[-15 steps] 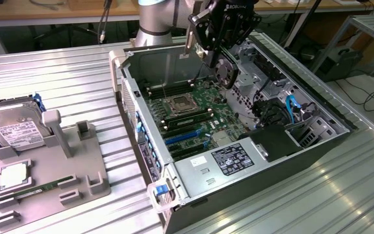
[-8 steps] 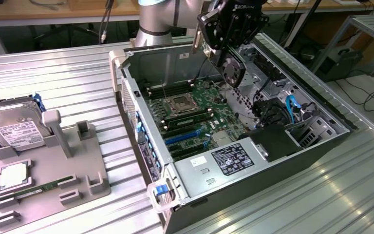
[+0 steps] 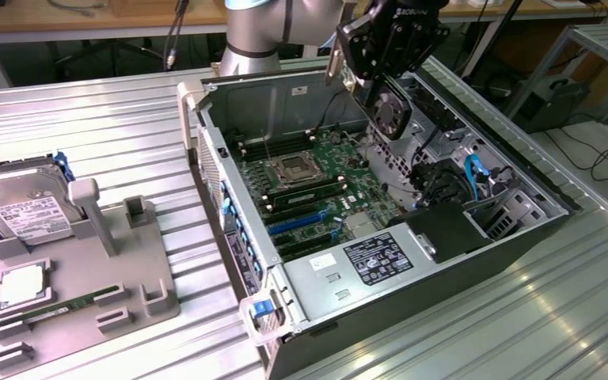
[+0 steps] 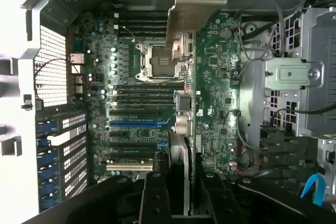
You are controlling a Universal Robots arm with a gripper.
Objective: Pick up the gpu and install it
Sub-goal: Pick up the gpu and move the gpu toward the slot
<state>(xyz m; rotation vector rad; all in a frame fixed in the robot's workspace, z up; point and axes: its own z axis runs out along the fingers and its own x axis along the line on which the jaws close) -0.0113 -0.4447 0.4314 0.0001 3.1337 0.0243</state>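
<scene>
My gripper (image 3: 380, 73) hangs over the open computer case (image 3: 230, 237), shut on the gpu (image 3: 391, 109). The card's black round fan faces the exterior view, and its silver end bracket (image 3: 332, 67) points away from the case's drive end. In the wrist view the gpu (image 4: 187, 124) appears edge-on between my black fingers (image 4: 155, 199). Its silver bracket (image 4: 190, 9) reaches out over the motherboard (image 4: 215, 77). The card floats above the board, over the CPU socket (image 4: 156, 61) and beside the blue and black expansion slots (image 4: 134, 124), touching none of them.
On the exterior view's left, a grey fixture (image 3: 124, 277) holds a silver hard drive (image 3: 24, 207), a CPU (image 3: 19, 286) and a memory stick (image 3: 61, 307). Inside the case lie blue cables (image 3: 473, 170), a labelled power supply (image 3: 378, 261) and drive cages (image 4: 294, 77).
</scene>
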